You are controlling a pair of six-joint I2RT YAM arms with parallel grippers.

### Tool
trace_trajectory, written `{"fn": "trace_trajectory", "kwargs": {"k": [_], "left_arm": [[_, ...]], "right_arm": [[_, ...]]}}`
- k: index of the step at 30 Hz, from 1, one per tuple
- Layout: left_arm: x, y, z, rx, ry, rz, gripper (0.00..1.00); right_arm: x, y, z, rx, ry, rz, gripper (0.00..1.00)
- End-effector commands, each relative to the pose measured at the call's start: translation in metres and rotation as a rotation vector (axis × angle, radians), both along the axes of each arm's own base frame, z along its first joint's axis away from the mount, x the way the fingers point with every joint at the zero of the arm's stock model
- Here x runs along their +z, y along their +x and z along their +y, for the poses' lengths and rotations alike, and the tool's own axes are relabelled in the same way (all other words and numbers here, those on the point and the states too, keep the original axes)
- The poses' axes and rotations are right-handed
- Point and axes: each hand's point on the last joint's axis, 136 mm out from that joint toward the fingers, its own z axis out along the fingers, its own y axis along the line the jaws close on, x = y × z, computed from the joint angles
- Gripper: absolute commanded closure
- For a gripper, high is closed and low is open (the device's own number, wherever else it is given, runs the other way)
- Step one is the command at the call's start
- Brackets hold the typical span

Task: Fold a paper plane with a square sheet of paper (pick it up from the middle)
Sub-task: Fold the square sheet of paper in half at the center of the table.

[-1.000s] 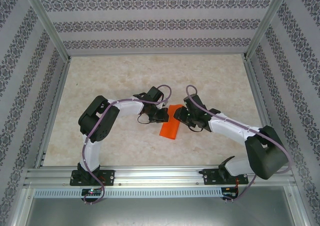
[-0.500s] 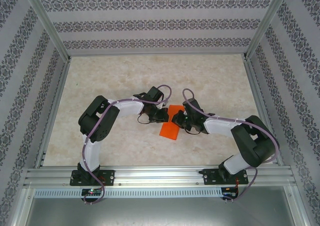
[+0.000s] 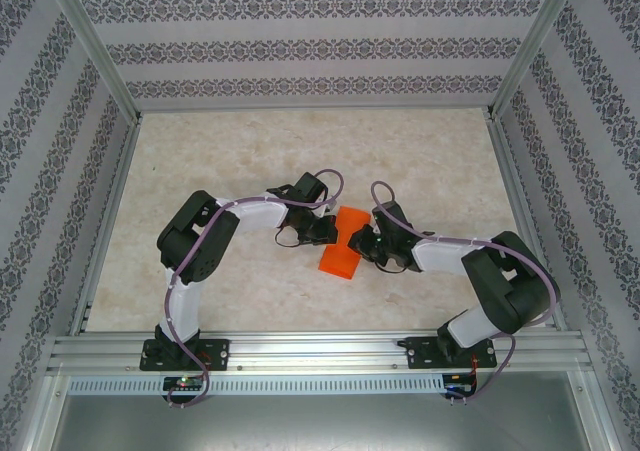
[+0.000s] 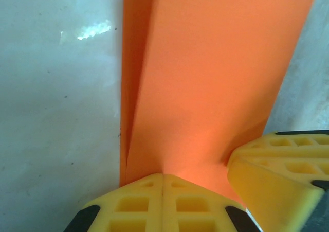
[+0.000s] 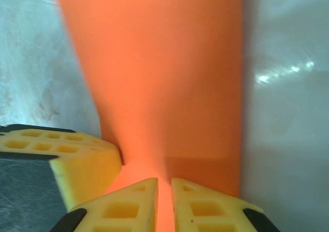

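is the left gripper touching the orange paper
Touching. The left wrist view shows the left gripper, shut, pressed against the orange paper with no gap.

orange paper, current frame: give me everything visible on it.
The orange paper is thin, matte and bright orange. It is folded into a long narrow strip, with overlapping layers and a flap along one long edge. It lies mostly flat on the pale marbled table between the arms, running near to far. The left gripper, jaws together, meets one edge, where the sheet lifts slightly. The right gripper, jaws almost closed, is at the opposite side.
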Motion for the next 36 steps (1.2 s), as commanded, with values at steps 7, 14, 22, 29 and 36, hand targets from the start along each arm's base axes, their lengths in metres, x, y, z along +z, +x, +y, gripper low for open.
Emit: {"fn": "trace_trajectory", "kwargs": {"k": [7, 14, 22, 29, 36], "left_arm": [[-0.034, -0.018, 0.012, -0.038, 0.116, 0.046, 1.0], [-0.034, -0.02, 0.011, -0.037, 0.114, 0.048, 1.0], [-0.034, -0.021, 0.011, -0.04, 0.113, 0.048, 1.0], [-0.034, -0.022, 0.011, -0.044, 0.116, 0.045, 1.0], [-0.033, -0.022, 0.012, -0.046, 0.117, 0.044, 1.0]], "right_arm": [[-0.022, -0.016, -0.014, -0.004, -0.028, 0.029, 0.85], [0.031, -0.008, 0.007, 0.089, 0.071, -0.093, 0.85], [0.02, -0.017, 0.015, 0.094, 0.091, -0.052, 0.86], [-0.019, -0.036, -0.001, 0.059, 0.028, 0.036, 0.86], [0.003, -0.033, 0.006, 0.076, 0.071, -0.011, 0.84]]}}
